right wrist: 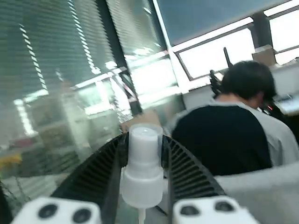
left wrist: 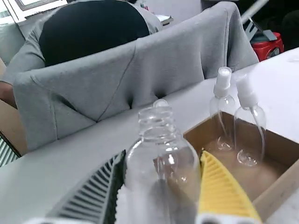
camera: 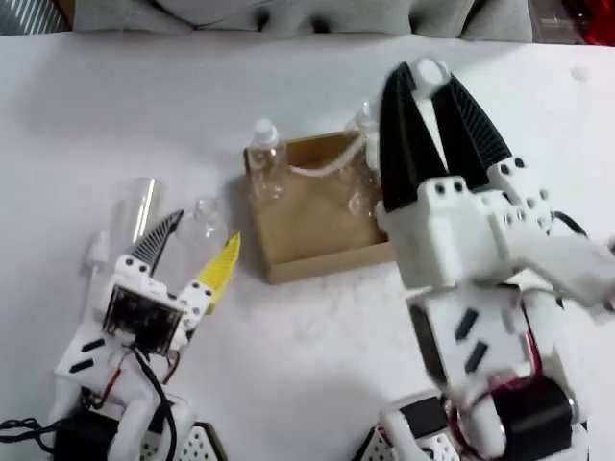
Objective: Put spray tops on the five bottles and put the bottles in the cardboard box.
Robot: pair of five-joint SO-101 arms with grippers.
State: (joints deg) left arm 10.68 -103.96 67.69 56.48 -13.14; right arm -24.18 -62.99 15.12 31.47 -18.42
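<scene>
Bottle of clear plastic [left wrist: 161, 163], neck uncapped, sits clamped in the left gripper [camera: 206, 230], just left of the open brown cardboard box [camera: 317, 261]. A capped clear bottle [left wrist: 222, 105] and a second capped bottle [left wrist: 250, 126] stand inside it. Raised near the box's right side, the right gripper [right wrist: 143, 136] pinches a white spray top [right wrist: 141, 182].

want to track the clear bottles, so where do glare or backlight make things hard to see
high view: flat even light, the clear bottle in the left hand nearly vanishes on the white table; left wrist view: highlights streak the bottle's shoulder; right wrist view: bright windows backlight the spray top in the right hand
</scene>
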